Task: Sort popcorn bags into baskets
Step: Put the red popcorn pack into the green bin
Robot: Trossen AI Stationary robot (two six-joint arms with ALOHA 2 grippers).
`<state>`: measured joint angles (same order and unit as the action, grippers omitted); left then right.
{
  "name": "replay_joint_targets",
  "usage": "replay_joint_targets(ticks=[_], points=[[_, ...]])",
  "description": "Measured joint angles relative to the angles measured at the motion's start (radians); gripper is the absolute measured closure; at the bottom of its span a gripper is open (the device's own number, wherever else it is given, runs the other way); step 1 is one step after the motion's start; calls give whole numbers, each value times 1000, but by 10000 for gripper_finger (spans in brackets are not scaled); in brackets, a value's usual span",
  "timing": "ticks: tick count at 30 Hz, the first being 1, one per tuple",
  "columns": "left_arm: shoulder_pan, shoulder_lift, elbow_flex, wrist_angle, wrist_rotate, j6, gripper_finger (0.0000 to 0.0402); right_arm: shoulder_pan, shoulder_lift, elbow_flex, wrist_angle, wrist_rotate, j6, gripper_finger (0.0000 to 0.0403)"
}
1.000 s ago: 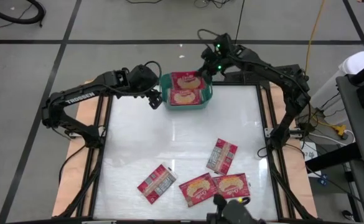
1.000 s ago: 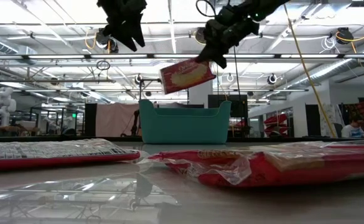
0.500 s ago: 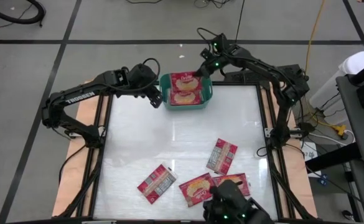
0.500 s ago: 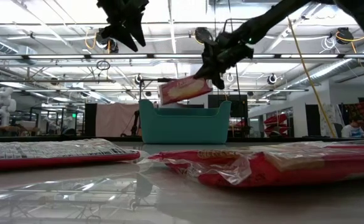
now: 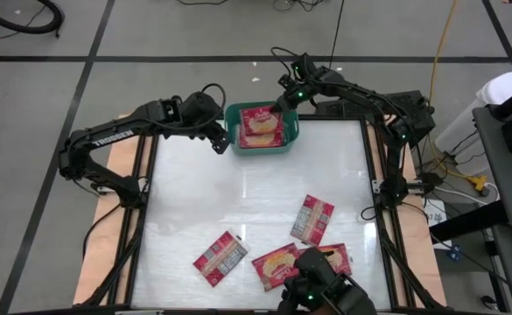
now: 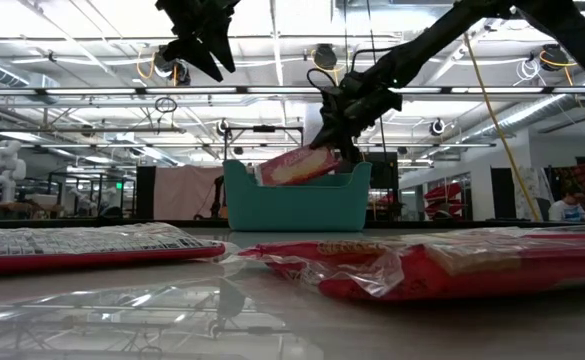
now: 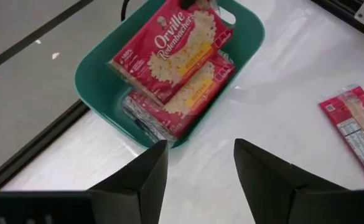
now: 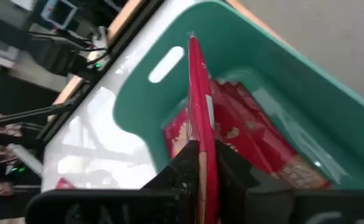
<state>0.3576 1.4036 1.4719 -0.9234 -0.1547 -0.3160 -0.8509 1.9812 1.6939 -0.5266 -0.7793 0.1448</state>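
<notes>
A teal basket (image 5: 291, 131) stands at the table's far edge and holds red popcorn bags (image 7: 188, 93). My right gripper (image 5: 280, 103) is over the basket's far right corner, shut on another red popcorn bag (image 5: 257, 117), picture face up. That bag also shows in the low view (image 6: 297, 167) and the left wrist view (image 7: 169, 50). My left gripper (image 5: 219, 140) hangs open and empty just left of the basket, high above the table (image 6: 200, 45). Several more bags (image 5: 312, 219) lie flat on the near half of the table. My right gripper pinches the held bag's short end (image 8: 200, 134) between its two fingers (image 8: 183, 165), coming slanting down from the far right. The bag tilts, its held end high and its other end (image 6: 272, 172) below the basket's rim. Whether it touches the bags beneath, I cannot tell.
Loose bags lie at the near edge (image 5: 221, 257) (image 5: 278, 265), and one shows in the left wrist view (image 7: 356, 124). A dark device with a green light (image 5: 321, 289) covers part of them. The white tabletop (image 5: 238, 192) between basket and loose bags is bare.
My right gripper has gone down toward the basket with the bag still held. The bag was clear above the rim. Now its free end has dipped inside the basket, while the held end stays above the rim.
</notes>
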Motion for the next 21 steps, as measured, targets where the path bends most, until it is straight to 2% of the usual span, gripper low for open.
replay_joint_targets(ticks=[6, 10, 13, 16, 21], points=[[0, 0, 0, 0, 0, 30, 215, 0, 0, 0, -60, 33, -27, 342], [0, 0, 0, 0, 0, 33, 215, 6, 0, 0, -100, 130, -58, 317], [0, 0, 0, -1, 4, 33, 215, 8, 0, 0, -97, 152, -59, 299], [0, 0, 0, -1, 16, 33, 215, 8, -1, 0, -71, 147, -29, 285], [-3, 0, 0, -16, 19, 27, 215, 29, -34, 0, -59, 80, -2, 279]])
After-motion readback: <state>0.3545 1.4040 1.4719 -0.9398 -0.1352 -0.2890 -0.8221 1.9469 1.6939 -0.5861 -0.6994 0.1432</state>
